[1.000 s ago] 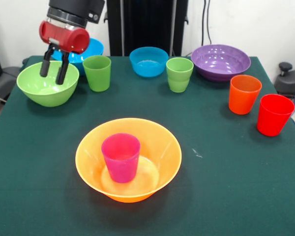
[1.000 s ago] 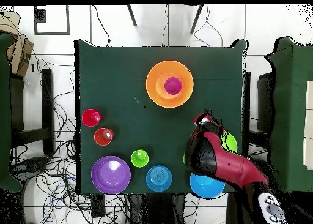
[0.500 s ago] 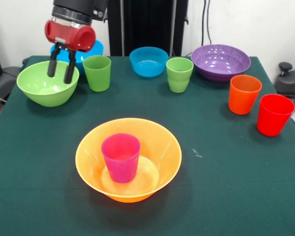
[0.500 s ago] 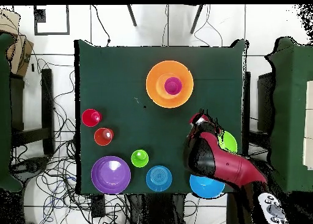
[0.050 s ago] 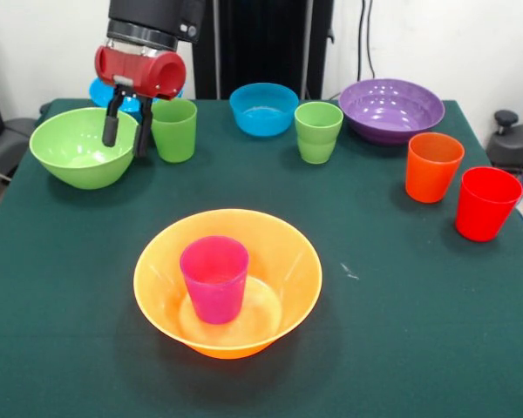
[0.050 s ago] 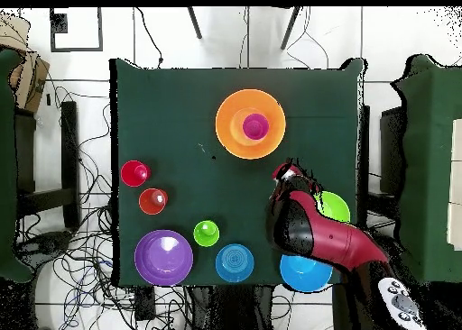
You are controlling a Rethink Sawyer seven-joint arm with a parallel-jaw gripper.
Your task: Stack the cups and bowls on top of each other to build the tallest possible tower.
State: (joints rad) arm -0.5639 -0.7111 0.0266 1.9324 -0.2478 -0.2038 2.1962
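I'm holding the hand [image 5: 127, 138] over the green bowl's [image 5: 80, 148] rim nearest a green cup [image 5: 174, 129], fingers apart, gripping nothing. The tower is sitting mid-worktop: orange bowl [image 5: 275, 244] with purple cup [image 5: 214, 279] inside. Risk as I'm judging it: a finger clipping that cup, or a glossy rim slipping.

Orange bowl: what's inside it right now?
The orange bowl holds one purple cup, standing upright with its mouth up, near the middle. Nothing else shows inside the bowl. The cup's foot hides the spot of bowl floor beneath it.
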